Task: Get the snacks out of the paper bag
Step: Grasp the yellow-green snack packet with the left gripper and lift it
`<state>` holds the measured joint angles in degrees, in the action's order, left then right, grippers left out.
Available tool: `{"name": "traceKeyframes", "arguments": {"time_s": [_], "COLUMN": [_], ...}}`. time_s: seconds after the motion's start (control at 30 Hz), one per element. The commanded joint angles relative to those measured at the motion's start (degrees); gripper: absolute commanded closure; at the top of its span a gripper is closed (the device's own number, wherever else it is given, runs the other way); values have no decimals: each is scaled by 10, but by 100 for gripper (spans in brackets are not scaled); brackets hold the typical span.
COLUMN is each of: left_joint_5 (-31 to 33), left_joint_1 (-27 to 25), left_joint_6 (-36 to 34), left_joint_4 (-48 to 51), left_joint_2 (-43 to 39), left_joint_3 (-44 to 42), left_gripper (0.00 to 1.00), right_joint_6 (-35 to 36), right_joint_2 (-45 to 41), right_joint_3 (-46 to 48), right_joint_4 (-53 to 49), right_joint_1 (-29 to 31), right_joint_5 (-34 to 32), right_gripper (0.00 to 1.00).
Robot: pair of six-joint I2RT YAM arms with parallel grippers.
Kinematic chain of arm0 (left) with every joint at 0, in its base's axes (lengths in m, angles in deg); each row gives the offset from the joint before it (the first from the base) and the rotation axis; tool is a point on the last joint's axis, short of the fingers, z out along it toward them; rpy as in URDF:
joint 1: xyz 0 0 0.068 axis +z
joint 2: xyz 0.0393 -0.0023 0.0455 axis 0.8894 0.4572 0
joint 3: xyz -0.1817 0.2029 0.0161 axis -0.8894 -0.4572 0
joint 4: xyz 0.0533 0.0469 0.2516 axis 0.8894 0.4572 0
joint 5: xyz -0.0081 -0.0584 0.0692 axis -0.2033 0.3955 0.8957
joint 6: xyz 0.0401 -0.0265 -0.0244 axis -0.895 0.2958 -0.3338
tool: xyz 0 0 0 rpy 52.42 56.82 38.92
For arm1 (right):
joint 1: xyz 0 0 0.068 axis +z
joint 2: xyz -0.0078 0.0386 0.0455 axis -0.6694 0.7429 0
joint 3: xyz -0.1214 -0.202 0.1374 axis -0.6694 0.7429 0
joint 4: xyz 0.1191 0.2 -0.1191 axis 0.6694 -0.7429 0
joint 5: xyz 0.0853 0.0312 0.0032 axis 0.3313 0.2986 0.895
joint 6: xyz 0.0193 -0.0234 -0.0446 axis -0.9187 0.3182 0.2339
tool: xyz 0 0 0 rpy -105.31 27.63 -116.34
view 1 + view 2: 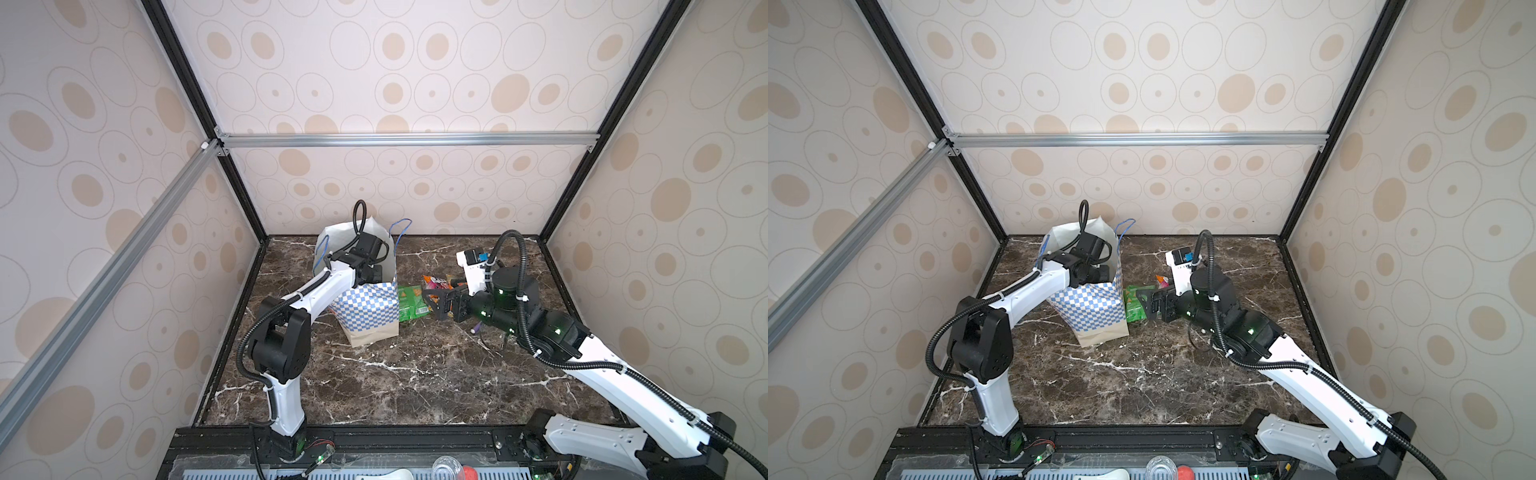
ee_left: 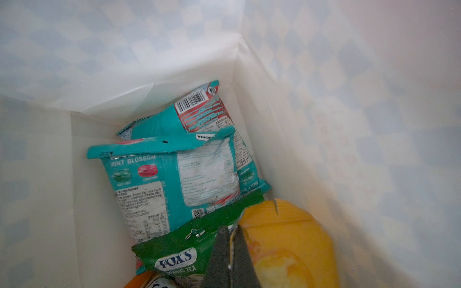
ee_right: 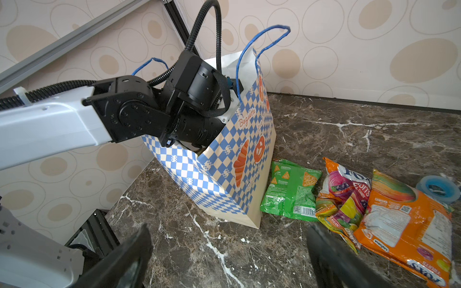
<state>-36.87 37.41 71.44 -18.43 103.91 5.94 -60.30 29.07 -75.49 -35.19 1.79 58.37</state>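
Snacks [image 3: 349, 204] in two lots. Out on the marble tabletop [image 1: 395, 374], just ahead of the right gripper [image 3: 228, 228]: a green chip packet [image 3: 290, 189] lying flat just beside the foot of the paper bag [image 3: 212, 179], then a multicoloured Fox's fruits packet [image 3: 336, 189], overlapped by an orange packet [image 3: 404, 219] farther out from the bag. Blue tape roll [image 3: 437, 189] just past the orange one.

That right gripper spread wide, nothing between the fingers, hanging high over bare marble, near the bag's checkered corner but apart from it. Same story in both top views: open jaws aimed at the bag's side, green chip packet right in front of them.

Over to the left gripper [image 2: 230, 230], deep inside the upright bag, wrist buried in its mouth. Fingers [image 2: 219, 249] clenched tight, pinching what looks like the foil edge of a yellow packet. Beside those fingers, a green Fox's packet. Beyond the fingertips, on the bag floor, two teal mint packets [image 2: 159, 179], one lying across the other. Closer in than the fingertips, under the green one, a sliver of orange, too little to identify.
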Motion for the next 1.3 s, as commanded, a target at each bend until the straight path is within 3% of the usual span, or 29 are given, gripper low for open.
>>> {"name": "traceKeyframes", "arguments": {"time_s": [0.0,0.73,1.27], "left_joint_5": [13,62,68], "left_joint_1": [3,2,2], "left_joint_6": [-10,-23,-27], "left_joint_4": [25,65,16], "left_joint_2": [-25,-70,-122], "left_joint_3": [40,160,154], "left_gripper": [100,100,100], "right_joint_6": [1,0,-1], "right_joint_2": [-4,-2,4], "right_joint_3": [2,3,-2], "right_joint_4": [-5,-6,-4], "right_joint_1": [3,4,4], "right_joint_5": [-3,-2,-1], "right_gripper": [0,0,0]}}
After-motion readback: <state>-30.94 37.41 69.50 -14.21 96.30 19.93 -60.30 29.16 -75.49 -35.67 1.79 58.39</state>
